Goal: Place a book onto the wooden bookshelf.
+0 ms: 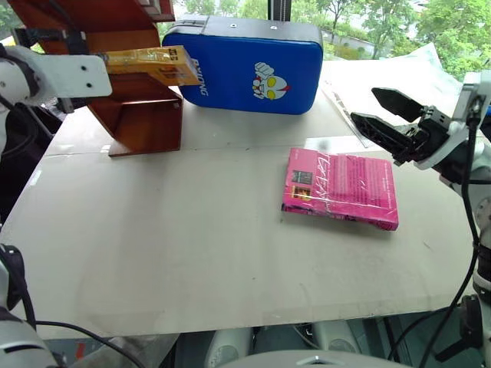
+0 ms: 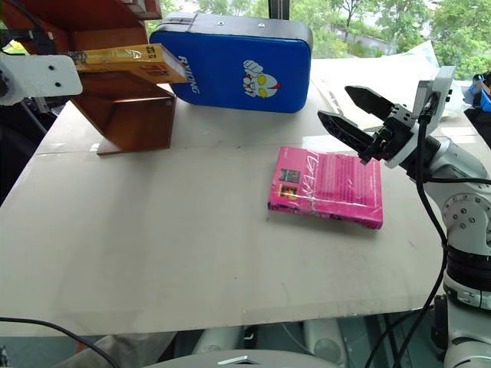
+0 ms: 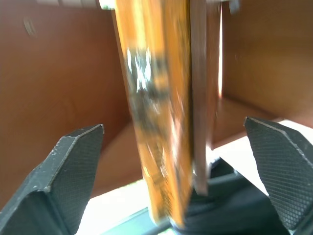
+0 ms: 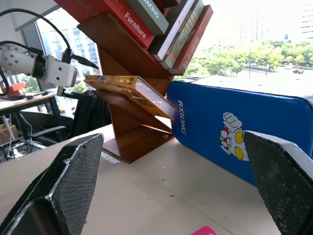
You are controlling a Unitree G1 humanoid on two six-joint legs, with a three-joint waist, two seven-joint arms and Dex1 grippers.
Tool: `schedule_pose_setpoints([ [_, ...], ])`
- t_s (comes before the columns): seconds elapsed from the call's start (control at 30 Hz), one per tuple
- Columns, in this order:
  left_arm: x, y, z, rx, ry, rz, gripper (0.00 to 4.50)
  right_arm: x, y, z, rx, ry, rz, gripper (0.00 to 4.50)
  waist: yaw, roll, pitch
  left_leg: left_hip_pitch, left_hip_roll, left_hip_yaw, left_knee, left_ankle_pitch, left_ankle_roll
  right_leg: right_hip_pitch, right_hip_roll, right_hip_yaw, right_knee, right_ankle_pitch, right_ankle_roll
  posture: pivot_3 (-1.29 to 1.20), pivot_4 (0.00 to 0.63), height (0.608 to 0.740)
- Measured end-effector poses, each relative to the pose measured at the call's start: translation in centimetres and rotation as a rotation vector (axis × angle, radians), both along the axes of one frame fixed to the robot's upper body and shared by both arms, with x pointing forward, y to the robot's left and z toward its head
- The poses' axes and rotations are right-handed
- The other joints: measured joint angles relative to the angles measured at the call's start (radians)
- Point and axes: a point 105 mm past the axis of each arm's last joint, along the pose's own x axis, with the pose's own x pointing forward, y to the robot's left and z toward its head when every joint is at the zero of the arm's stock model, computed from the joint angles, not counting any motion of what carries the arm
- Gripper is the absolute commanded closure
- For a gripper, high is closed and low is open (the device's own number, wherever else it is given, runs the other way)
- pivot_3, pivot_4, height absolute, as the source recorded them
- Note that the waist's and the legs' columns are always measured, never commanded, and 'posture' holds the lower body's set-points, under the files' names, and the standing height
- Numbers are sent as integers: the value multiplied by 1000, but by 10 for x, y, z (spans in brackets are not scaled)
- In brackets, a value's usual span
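The yellow-orange book [image 1: 149, 63] in clear wrap lies tilted on a slanted board of the reddish-brown wooden bookshelf [image 1: 146, 115] at the table's far left. One end of the book sticks out toward the blue case. My left gripper [image 3: 172, 125] is open at the book's other end: the book [image 3: 156, 122] runs between the two fingers with a gap on each side. From the right wrist view the left gripper [image 4: 85, 61] stands at the book's [image 4: 129, 93] left end. My right gripper [image 1: 364, 104] hovers open and empty above the table's right side.
A magenta-pink book [image 1: 341, 188] lies flat on the pale table [image 1: 192, 253], just below my right gripper. A blue padded case [image 1: 253, 65] stands at the back, right beside the bookshelf. Other books [image 4: 142, 22] fill the shelf's upper compartments.
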Motion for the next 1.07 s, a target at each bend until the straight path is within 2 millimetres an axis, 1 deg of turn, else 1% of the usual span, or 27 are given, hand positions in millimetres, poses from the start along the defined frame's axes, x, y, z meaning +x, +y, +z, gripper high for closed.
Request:
schedule_pose_setpoints([
  [0.07,-9,0,5,-19,-30,0,46,0,-2,0,1,-1,-1,0,0,0,0,0,0,0,0,0,0,0,0,0,0,0,0,0,150,740],
  [0.1,-13,-6,9,-54,-49,-21,46,0,-4,-1,1,1,-7,0,1,0,0,0,0,0,1,0,0,0,0,0,0,0,0,0,150,740],
  [0.17,-19,-26,15,-165,-83,-98,46,0,-9,-4,-12,9,-24,0,7,0,0,-1,0,-2,3,0,0,1,0,-2,-1,0,0,0,150,740],
  [0.2,-22,-42,16,-283,-106,-161,46,-1,-12,-7,-26,14,-29,0,11,0,0,-1,0,-2,3,0,0,2,-1,-2,-1,0,0,0,150,740],
  [0.23,-28,-76,11,-472,-104,-293,46,-2,-16,-15,-51,29,-39,0,20,1,-1,-1,0,-3,5,0,0,4,-1,-2,-1,0,0,0,150,740],
  [0.27,-31,-89,5,-552,-82,-339,46,-2,-17,-18,-60,31,-42,0,23,1,-1,-1,0,-4,6,0,0,5,-1,-3,-1,0,0,0,150,740],
  [0.3,-37,-109,-13,-715,-17,-398,46,-4,-19,-26,-84,36,-52,0,25,1,-1,0,0,-3,7,0,0,6,-1,-2,-1,0,0,0,150,740],
  [0.33,-41,-121,-30,-813,45,-424,46,-5,-22,-33,-103,44,-65,0,25,2,-1,2,0,-3,7,0,0,8,-1,-2,-1,0,0,0,150,740],
  [0.37,-47,-132,-54,-947,121,-432,46,-6,-26,-42,-127,54,-81,0,25,3,-2,3,0,-3,7,0,0,9,-1,-2,-2,0,0,0,150,740],
  [0.4,-56,-143,-87,-1086,220,-408,46,-8,-32,-57,-157,73,-104,0,22,3,-2,3,1,-3,7,0,0,8,0,-1,-2,0,0,0,150,740],
  [0.47,-70,-153,-130,-1257,326,-340,46,-12,-41,-79,-205,106,-146,0,16,2,-2,3,1,-3,6,0,0,7,0,-1,-1,0,0,0,150,740],
  [0.53,-92,-164,-167,-1411,377,-291,46,-24,-53,-109,-255,156,-188,0,18,3,-2,5,2,-3,6,0,0,9,0,-1,-1,0,0,0,150,740],
  [0.6,-106,-165,-189,-1496,397,-234,46,-35,-58,-130,-273,193,-206,0,25,3,-3,5,2,-3,6,-1,-1,9,-1,0,-1,0,-1,0,150,740],
  [0.63,-118,-164,-202,-1538,378,-194,46,-46,-63,-142,-287,206,-227,0,29,5,-4,8,3,-3,5,-1,-1,12,-2,1,-3,0,-1,0,150,740],
  [0.67,-129,-162,-216,-1554,394,-153,46,-54,-68,-153,-293,229,-250,0,33,6,-4,16,3,-3,3,-1,0,21,-4,2,-7,-1,-2,0,150,740],
  [0.7,-139,-160,-231,-1560,413,-105,46,-63,-75,-164,-306,248,-282,0,35,6,-4,18,3,-3,2,-2,0,24,-4,3,-8,-3,-5,0,150,740],
  [0.73,-142,-158,-238,-1562,417,-84,46,-66,-78,-169,-313,258,-299,0,36,6,-4,19,3,-3,2,-2,0,24,-4,4,-9,-6,-1,0,150,740],
  [0.77,-144,-155,-242,-1551,397,-78,46,-70,-80,-175,-331,254,-318,0,39,6,-5,19,4,-3,3,-4,-4,25,-4,3,-9,-6,-1,0,150,740],
  [0.83,-148,-147,-254,-1511,365,-59,46,-82,-87,-190,-370,243,-369,0,42,6,-9,22,5,-3,4,-5,-5,30,-5,3,-11,-6,-1,0,150,740],
  [0.87,-152,-145,-263,-1514,373,-43,46,-90,-92,-201,-381,259,-402,0,42,7,-9,23,6,-3,3,-5,-5,32,-5,3,-13,-6,-1,0,150,740],
  [0.9,-156,-146,-269,-1525,382,-35,46,-96,-96,-211,-384,278,-429,0,40,8,-9,22,6,-3,3,-5,-5,32,-6,2,-14,-6,-1,0,150,740],
  [0.97,-158,-153,-272,-1531,387,-64,46,-105,-103,-220,-399,292,-452,0,38,10,-10,21,6,-3,3,-5,-4,31,-7,1,-16,-6,-1,0,150,740],
  [1.03,-162,-167,-274,-1547,405,-105,46,-110,-110,-220,-413,274,-470,0,35,12,-11,20,6,-2,3,-6,-2,31,-8,1,-18,-6,-1,0,150,740],
  [1.07,-162,-168,-274,-1547,406,-109,46,-111,-110,-220,-415,273,-472,0,33,13,-11,19,6,-2,3,-7,-1,30,-8,0,-18,-6,-1,0,150,740],
])
